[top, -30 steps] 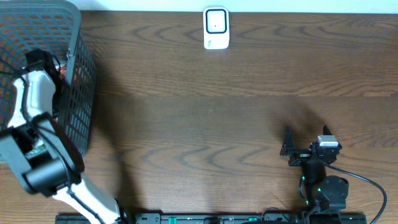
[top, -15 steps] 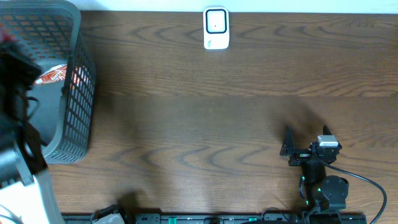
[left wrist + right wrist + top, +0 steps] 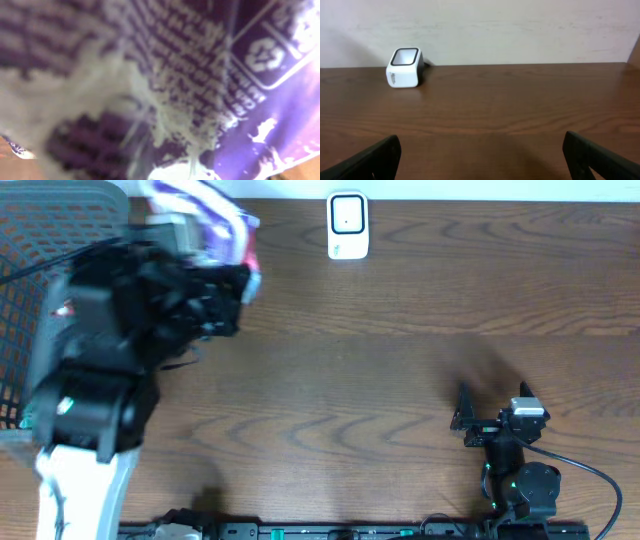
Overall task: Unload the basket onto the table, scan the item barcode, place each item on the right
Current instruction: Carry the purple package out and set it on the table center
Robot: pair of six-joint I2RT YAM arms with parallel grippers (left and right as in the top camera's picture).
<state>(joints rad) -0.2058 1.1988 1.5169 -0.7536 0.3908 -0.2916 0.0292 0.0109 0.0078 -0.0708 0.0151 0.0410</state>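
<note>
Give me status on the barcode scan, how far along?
Done: the purple packet is out of the basket, clamped in the left pincer. In hand: it hangs above the table, left of the white scanner, not over it. Left: turn the barcode to the scanner; none shows in the blurred wrist view. The right pincer is open, idle.

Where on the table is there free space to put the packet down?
Free: the table between the scanner and the right tool; also right of the scanner. Crowded: the left, around the basket, left arm and purple packet.
</note>
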